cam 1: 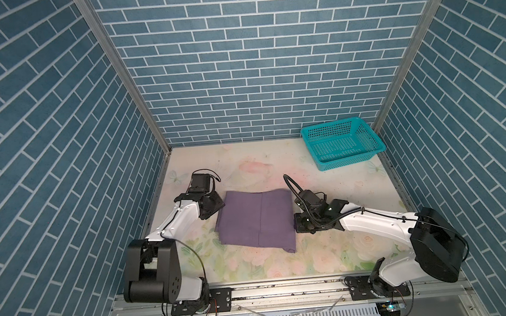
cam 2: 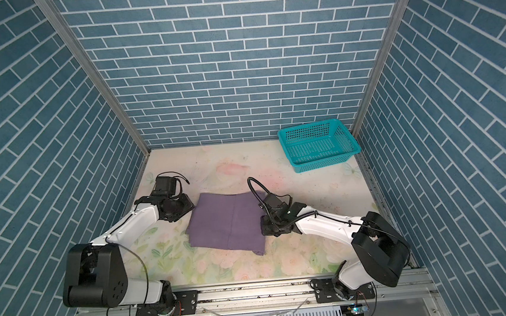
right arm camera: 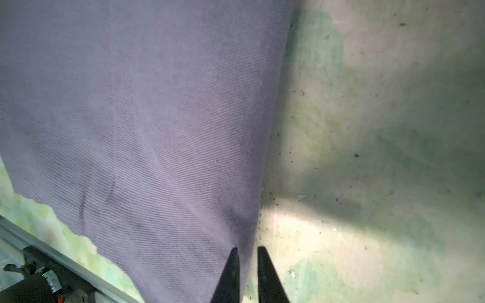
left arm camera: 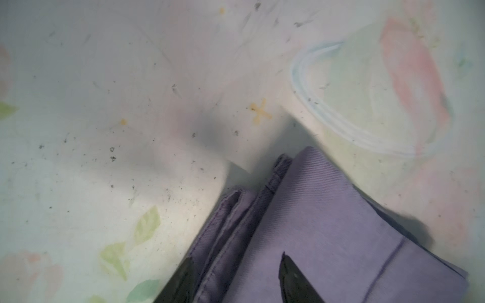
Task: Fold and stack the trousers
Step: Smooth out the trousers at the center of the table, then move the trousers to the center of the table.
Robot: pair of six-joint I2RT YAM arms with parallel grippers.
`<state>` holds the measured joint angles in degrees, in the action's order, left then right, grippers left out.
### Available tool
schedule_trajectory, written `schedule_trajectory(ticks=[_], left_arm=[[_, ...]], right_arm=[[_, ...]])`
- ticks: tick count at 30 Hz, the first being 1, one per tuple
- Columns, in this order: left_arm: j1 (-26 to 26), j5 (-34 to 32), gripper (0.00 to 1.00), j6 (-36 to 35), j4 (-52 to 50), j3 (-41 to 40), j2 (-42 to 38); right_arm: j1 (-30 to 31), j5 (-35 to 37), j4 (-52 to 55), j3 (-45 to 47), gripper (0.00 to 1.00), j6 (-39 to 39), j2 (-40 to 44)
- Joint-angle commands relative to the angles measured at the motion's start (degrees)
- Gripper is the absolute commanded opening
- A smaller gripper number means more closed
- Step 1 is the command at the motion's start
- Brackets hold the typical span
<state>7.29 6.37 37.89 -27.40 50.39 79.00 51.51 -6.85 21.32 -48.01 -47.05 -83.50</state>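
Between walls [cam 1: 42,119] papered in a blue brick pattern, a counter [cam 1: 277,169] is seen, covered with a pale print of pink flowers and green leaves and dotted with dark specks. Towards its left side, the left pincer [left arm camera: 236,258] is held low at the cloth's left edge. Its black fingers [left arm camera: 296,280] are spread apart astride the stacked hems, and nothing is clamped.

At the middle of the counter the trousers [cam 1: 256,218] are laid flat, folded into a roughly square packet. A straight seam is run down the centre, and one corner of a lower layer is shown jutting out at the near right. On the packet's right edge the right pincer [right arm camera: 246,249] is drawn almost closed, with nothing yet nipped between its tips. In the far right corner a teal basket [cam 1: 330,131] is set, well apart from the cloth.

The trousers are made of muted purple twill with fine diagonal ribs, and several stitched layers are exposed along the left edge. The basket is moulded plastic, rectangular, and pierced with rows of small holes.
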Motion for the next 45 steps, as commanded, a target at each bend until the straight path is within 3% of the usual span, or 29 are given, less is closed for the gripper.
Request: schedule_trajectory(ticks=[1,5,10,17,25,28,35,38,42,45], left_arm=[[3.32,-0.37,0.49,-0.36,-1.69,1.99,-2.85],[6.89,1.71,0.46,0.48,2.44,-0.09,-0.74],[7.30,4.07,0.39,1.88,8.09,-3.65,7.77],[7.21,1.37,0.37,0.91,8.34,-4.86,12.09],[7.21,-2.65,0.36,-0.50,4.10,-6.05,6.47],[7.09,-5.17,0.36,-0.71,0.49,-5.43,2.00],[7.78,-6.49,0.41,-0.83,-4.71,-2.59,-7.44],[8.63,-5.47,0.43,-0.68,-5.37,-2.74,-8.00],[9.55,-5.24,0.48,-0.30,-5.15,-5.06,-6.93],[9.55,-4.38,0.46,0.58,-1.58,-8.05,-6.02]], right_arm=[[1.59,-2.83,-0.30,-3.65,0.08,2.76,-2.89],[3.70,-4.14,-2.54,-4.22,0.01,1.84,-7.34],[4.54,-6.28,-11.79,3.61,0.00,-5.66,-10.01],[4.62,-2.93,-10.94,10.15,0.00,-8.39,-5.65],[3.58,8.86,5.13,1.66,0.00,1.82,5.28],[1.87,10.23,5.97,-0.55,0.00,3.94,7.48],[-4.42,2.31,-3.45,-3.14,0.00,5.47,2.83],[-4.97,-1.53,-4.88,-4.81,0.00,5.76,-1.78],[-4.93,-3.08,-4.54,-4.82,0.12,5.04,-6.07],[-4.98,-4.00,-6.93,-3.82,0.12,4.55,-8.11]])
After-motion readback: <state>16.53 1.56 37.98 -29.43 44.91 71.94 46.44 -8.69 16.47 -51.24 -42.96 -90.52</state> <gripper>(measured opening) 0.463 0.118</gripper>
